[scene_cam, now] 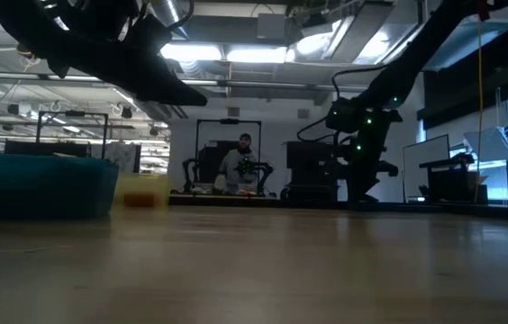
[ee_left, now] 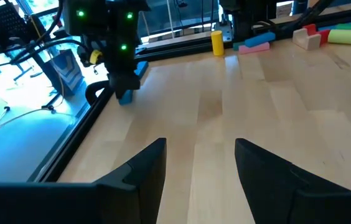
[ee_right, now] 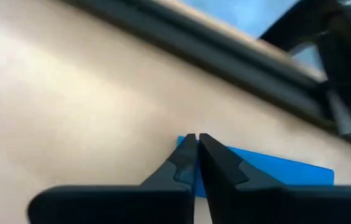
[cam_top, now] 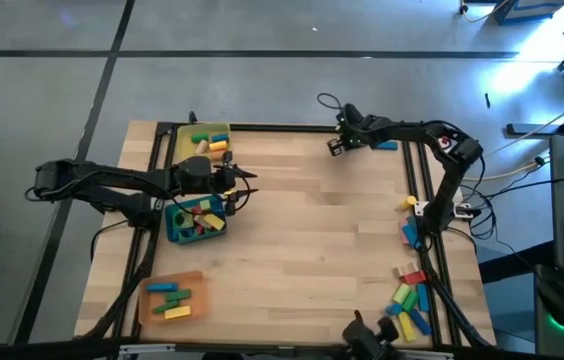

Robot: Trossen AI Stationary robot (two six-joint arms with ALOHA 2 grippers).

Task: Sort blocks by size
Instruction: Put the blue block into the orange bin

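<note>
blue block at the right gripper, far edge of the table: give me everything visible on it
The blue block is a flat, long, plain-faced bar, solid bright blue, apparently smooth plastic. It lies flat on the wooden table beside the dark frame rail at the far right corner. The right gripper is down at one end, fingertips shut together over the block's corner; whether they pinch it cannot be told. The left wrist view shows the gripper covering most of it.

Loose blocks (cam_top: 410,298) lie clustered near the table's right edge. One flat blue block (ee_right: 269,168) rests at the far right corner.
</note>
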